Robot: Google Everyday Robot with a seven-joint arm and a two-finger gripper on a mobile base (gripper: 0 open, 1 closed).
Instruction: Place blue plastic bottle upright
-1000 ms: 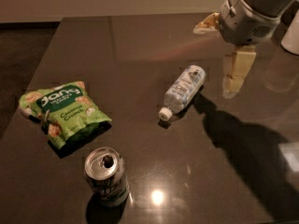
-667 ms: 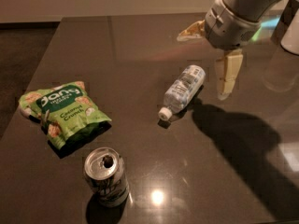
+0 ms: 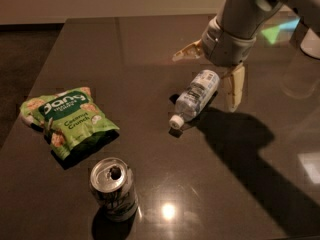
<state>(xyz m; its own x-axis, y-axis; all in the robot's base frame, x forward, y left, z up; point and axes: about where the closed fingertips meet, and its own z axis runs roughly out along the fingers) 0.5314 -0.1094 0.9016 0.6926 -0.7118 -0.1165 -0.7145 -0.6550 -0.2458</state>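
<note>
The blue plastic bottle (image 3: 196, 98) lies on its side on the dark table (image 3: 150, 44), its white cap pointing to the lower left. My gripper (image 3: 209, 76) hangs over the bottle's base end, open. One tan finger (image 3: 186, 51) is spread to the upper left of the bottle and the other finger (image 3: 233, 86) is to its right. Neither finger touches the bottle.
A green snack bag (image 3: 66, 118) lies at the left. An opened green-and-white drink can (image 3: 113, 187) stands near the front. A white object (image 3: 300, 71) stands at the right edge. The arm's shadow falls across the right front of the table.
My gripper has moved left and down, from right of the bottle to straddling its base end. The bottle, bag and can have not moved.
</note>
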